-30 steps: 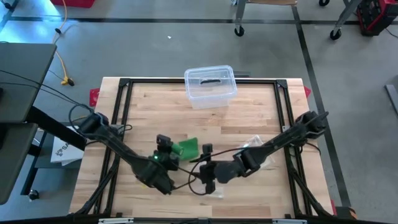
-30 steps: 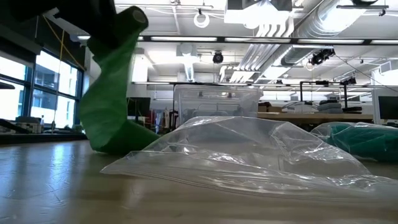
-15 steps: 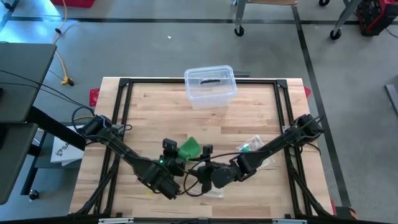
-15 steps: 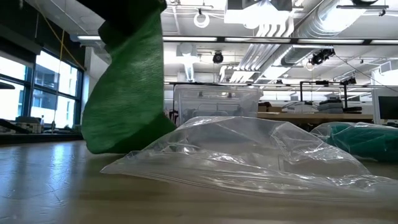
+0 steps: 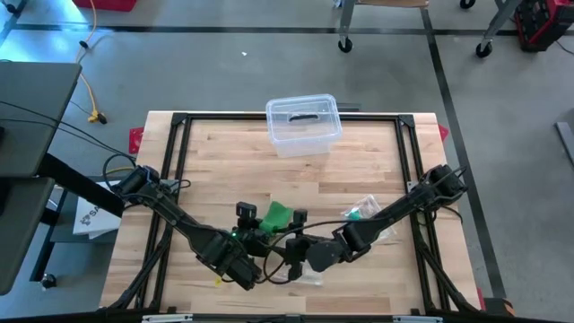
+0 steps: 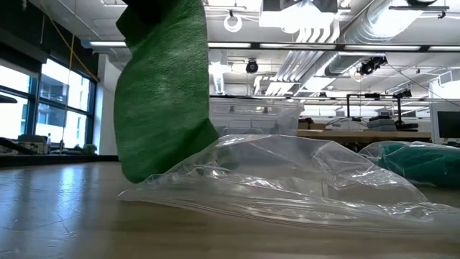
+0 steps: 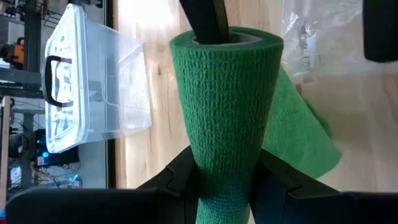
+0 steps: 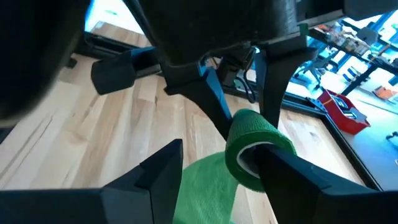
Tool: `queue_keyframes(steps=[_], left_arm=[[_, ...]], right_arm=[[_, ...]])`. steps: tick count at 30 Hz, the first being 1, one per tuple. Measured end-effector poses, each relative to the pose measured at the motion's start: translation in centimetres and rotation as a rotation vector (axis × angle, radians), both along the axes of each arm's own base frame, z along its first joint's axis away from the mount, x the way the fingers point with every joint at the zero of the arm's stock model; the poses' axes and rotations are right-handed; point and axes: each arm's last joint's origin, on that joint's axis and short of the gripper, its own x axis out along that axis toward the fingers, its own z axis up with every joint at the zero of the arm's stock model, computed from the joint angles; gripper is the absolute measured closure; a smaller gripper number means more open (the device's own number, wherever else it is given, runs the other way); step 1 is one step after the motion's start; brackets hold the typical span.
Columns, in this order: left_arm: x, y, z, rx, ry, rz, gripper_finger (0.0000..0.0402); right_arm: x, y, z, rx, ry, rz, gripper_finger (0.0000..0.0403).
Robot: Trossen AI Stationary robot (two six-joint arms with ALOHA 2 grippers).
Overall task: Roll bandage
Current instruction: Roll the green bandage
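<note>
I count 1 green bandage roll (image 7: 225, 106), 1 clear plastic box (image 5: 303, 124) with a lid, 2 clear plastic bags (image 6: 287, 180), and 1 teal bandage (image 6: 420, 162) inside the farther bag. I see 2 arms with 2 grippers on 1 wooden table (image 5: 359, 170).

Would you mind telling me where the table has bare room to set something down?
Bare wood lies between the clear lidded container and the green bandage, and along the table's left side. The front middle is crowded: both grippers, the bandage and a plastic bag.
</note>
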Motion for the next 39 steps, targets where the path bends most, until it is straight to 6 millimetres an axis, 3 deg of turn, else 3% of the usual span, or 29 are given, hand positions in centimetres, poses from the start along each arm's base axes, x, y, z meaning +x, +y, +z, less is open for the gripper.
queue_keyframes(steps=[8, 17, 19, 26, 29, 33, 39], left_arm=[[-0.3, -0.7, -0.1, 0.014, 0.009, -0.044, 0.0305], [-0.8, -1.4, 0.0, 0.061, 0.005, -0.089, 0.0297], [-0.9, -1.4, 0.1, 0.063, -0.005, -0.087, 0.0287], [-2.1, -0.6, 3.1, -0.048, -0.1, -0.064, 0.0216], [-3.2, 0.1, 4.8, -0.126, -0.125, -0.065, 0.019], [-5.1, 1.0, 6.4, -0.175, -0.212, -0.044, 0.0179], [-8.4, 1.3, 5.5, -0.264, -0.458, -0.055, 0.0188]], right_arm=[[0.4, -0.8, 0.0, 0.138, -0.028, -0.052, 0.0222], [0.5, -1.4, -0.2, 0.167, -0.01, -0.078, 0.0365], [0.5, -1.4, -0.4, 0.155, 0.009, -0.081, 0.039], [0.1, -2.0, -1.1, 0.074, 0.03, -0.219, 0.0397], [-1.1, -1.1, -1.1, 0.015, 0.073, -0.241, 0.0397], [-3.2, 0.1, 0.4, -0.016, 0.098, -0.204, 0.04], [-6.8, 2.1, 4.6, -0.066, 0.014, -0.125, 0.0401]])
